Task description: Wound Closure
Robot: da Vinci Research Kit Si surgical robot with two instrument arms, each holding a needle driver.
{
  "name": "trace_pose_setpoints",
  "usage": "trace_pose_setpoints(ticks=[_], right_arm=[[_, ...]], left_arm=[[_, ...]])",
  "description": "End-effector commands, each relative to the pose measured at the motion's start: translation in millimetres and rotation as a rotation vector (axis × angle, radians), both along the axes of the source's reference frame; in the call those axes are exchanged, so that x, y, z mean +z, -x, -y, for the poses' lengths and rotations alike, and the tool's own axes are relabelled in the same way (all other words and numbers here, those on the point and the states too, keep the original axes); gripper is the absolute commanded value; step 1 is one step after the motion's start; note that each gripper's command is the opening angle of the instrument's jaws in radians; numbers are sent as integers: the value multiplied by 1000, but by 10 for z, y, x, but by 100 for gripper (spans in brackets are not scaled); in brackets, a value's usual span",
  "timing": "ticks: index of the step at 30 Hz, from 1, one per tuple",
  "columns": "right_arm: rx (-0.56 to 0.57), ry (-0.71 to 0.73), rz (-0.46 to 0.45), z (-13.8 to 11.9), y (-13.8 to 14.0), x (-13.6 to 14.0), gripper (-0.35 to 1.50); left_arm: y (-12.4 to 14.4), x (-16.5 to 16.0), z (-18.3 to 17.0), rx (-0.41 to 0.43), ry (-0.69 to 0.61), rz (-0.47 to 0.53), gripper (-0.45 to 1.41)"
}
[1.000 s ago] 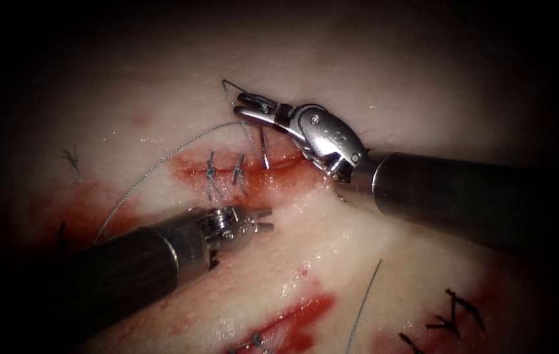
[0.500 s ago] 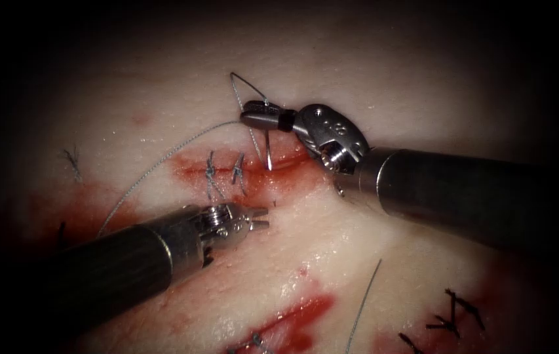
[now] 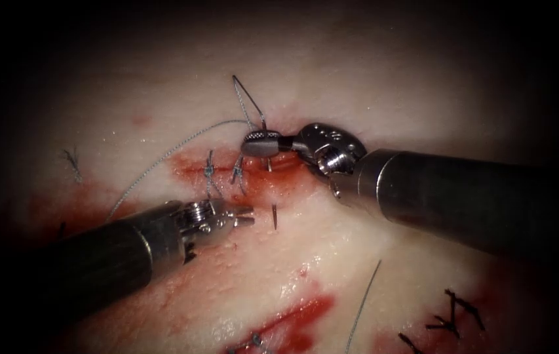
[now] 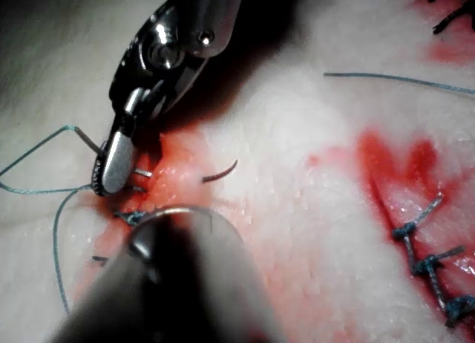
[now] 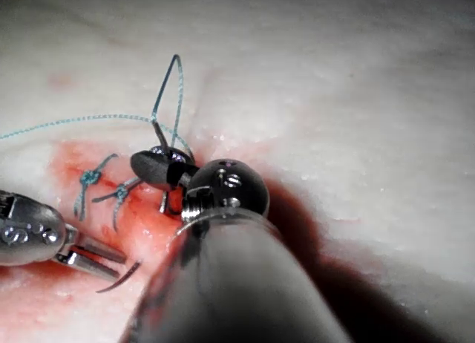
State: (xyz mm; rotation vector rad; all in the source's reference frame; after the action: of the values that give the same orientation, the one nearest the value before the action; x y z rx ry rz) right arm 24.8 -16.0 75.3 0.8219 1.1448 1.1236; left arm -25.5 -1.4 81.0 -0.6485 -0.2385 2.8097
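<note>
My right tool (image 3: 256, 141) has its jaws shut on the curved needle near its tail, right over the cut (image 3: 292, 172) in the tissue (image 3: 371, 92). The needle runs down into the tissue beneath the jaws. Its tip (image 3: 274, 216) stands out of the tissue on the near side of the cut, and the left wrist view shows that tip (image 4: 220, 172) too. My left tool (image 3: 248, 217) lies just left of the tip, jaws slightly open and holding nothing. Thread (image 3: 161, 157) loops above the right jaws and trails off left. The right wrist view shows the right tool (image 5: 148, 165), the left tool (image 5: 100, 255) and the needle tip (image 5: 119, 278).
Two blue knotted stitches (image 3: 210, 172) close the cut left of the needle. Red fluid (image 3: 272, 180) pools along it. A second stitched cut (image 3: 286, 324) lies nearer the front. Dark stitches (image 3: 453, 314) sit at lower right, and a loose thread end (image 3: 364, 301) lies beside them.
The right tool rolled and dropped onto the cut, driving the needle into the tissue; its tip has come out on the near side. The left tool drew back slightly left, jaws narrower.
</note>
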Motion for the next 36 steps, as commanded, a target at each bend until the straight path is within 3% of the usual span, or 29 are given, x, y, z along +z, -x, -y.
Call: trace_pose_setpoints(ticks=[1, 8, 9, 10, 11, 14, 17, 20, 26, 32, 36], right_arm=[[-28, -19, -6, 4, -12, 1, -35], [12, -38, 0, 5, -8, -5, -35], [26, -36, -11, 1, -3, -4, 9], [72, -28, -65, -16, 13, 0, 99], [72, -28, -65, -16, 13, 0, 99], [123, -16, -133, -32, 32, 6, 126], [171, -11, -138, -45, 59, 11, 135], [185, -13, -125, -49, 72, 12, 136], [262, -12, -140, -66, 127, 8, 130], [285, -1, -123, -63, 138, 7, 121], [290, 1, -120, -61, 131, 7, 118]], left_arm=[[6, 3, -6, -10, 1, 6, 31], [9, 0, -9, 30, 50, 30, 32], [10, -1, -10, 51, 66, 35, 32], [14, -5, -8, 108, 117, 75, 34], [14, -5, -8, 108, 117, 75, 34], [21, -7, -5, 187, 162, 169, 51], [27, -8, -5, 216, 233, 275, 54], [27, -7, -5, 229, 257, 293, 54], [27, -4, -9, 283, 299, 325, 59], [36, 5, -19, 256, 339, 346, 63], [47, 8, -23, 223, 380, 368, 42]])
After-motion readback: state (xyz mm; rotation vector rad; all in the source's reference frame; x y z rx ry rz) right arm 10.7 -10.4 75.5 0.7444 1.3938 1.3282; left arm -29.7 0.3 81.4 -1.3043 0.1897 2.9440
